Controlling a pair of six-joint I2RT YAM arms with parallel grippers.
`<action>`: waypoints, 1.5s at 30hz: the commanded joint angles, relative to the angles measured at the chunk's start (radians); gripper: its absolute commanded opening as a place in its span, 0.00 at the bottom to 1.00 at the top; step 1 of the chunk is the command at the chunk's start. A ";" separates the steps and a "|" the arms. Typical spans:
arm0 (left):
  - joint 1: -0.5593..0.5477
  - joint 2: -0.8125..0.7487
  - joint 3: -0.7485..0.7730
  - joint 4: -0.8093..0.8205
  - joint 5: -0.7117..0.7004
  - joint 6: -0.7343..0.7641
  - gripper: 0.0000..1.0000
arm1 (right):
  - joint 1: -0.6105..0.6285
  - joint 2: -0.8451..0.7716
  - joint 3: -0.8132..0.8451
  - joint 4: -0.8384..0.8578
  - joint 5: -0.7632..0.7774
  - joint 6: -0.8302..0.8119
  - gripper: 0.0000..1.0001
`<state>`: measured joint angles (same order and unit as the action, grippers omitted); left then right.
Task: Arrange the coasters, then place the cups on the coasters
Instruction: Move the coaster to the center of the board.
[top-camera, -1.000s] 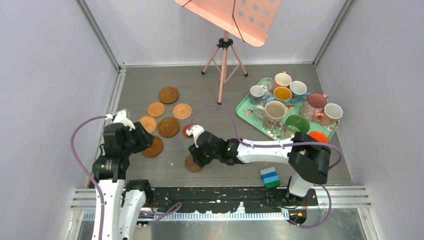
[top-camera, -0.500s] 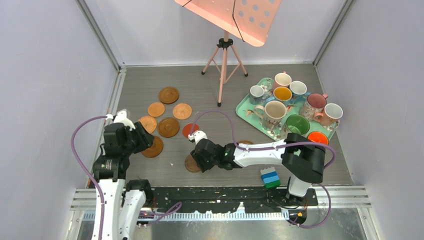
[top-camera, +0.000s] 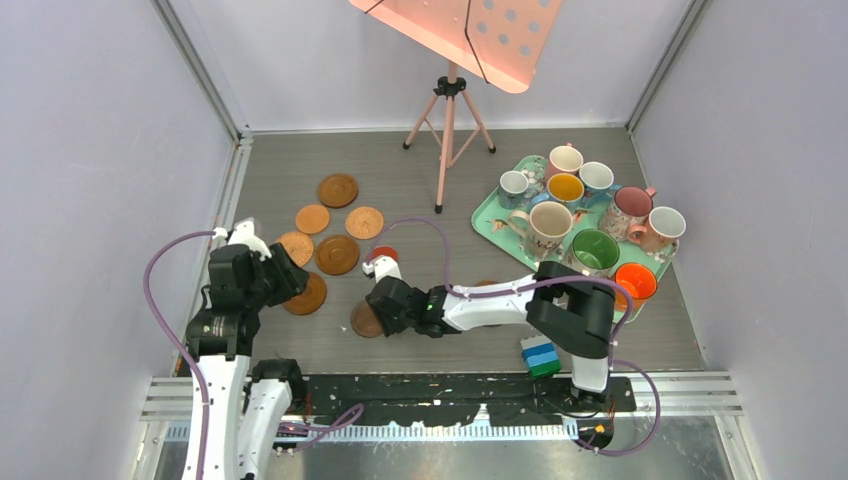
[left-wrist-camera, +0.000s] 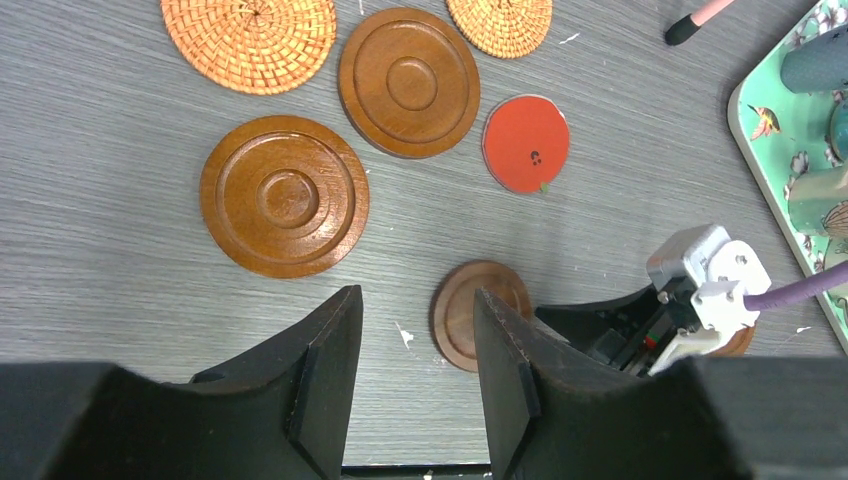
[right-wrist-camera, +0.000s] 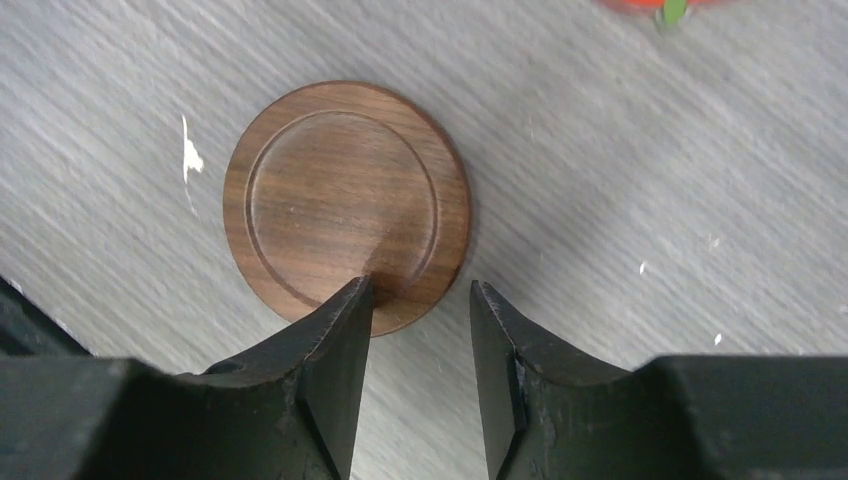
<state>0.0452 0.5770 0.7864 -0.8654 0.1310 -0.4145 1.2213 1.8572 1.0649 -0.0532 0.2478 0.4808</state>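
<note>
Your left claw (left-wrist-camera: 415, 400) hangs over the grey worktop (left-wrist-camera: 120, 290). Its two black fingers (left-wrist-camera: 325, 385) are apart, with nothing between them. Just past the fingertips a small brown coaster (left-wrist-camera: 478, 315) lies flat. The other arm (left-wrist-camera: 705, 280), with a white part and a purple cable (left-wrist-camera: 795, 290), comes in right beside it. You cannot tell if they touch. Farther off lie a big grooved coaster (left-wrist-camera: 285, 195), a second grooved coaster (left-wrist-camera: 410, 80), a red coaster (left-wrist-camera: 526, 142), a woven coaster (left-wrist-camera: 250, 40) and a smaller woven coaster (left-wrist-camera: 498, 20). A green tray (left-wrist-camera: 765, 150) shows at the right edge.
</note>
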 joint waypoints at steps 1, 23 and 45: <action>-0.002 0.004 -0.003 0.036 -0.007 0.002 0.47 | 0.001 0.081 0.077 -0.017 0.132 -0.003 0.46; -0.002 -0.012 -0.003 0.028 -0.039 -0.001 0.49 | -0.041 0.190 0.231 -0.038 0.241 -0.051 0.41; -0.003 -0.012 -0.002 0.026 -0.045 -0.001 0.50 | -0.072 0.214 0.274 -0.040 0.215 -0.058 0.41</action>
<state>0.0452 0.5755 0.7830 -0.8658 0.0975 -0.4149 1.1587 2.0499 1.3132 -0.0650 0.4583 0.4381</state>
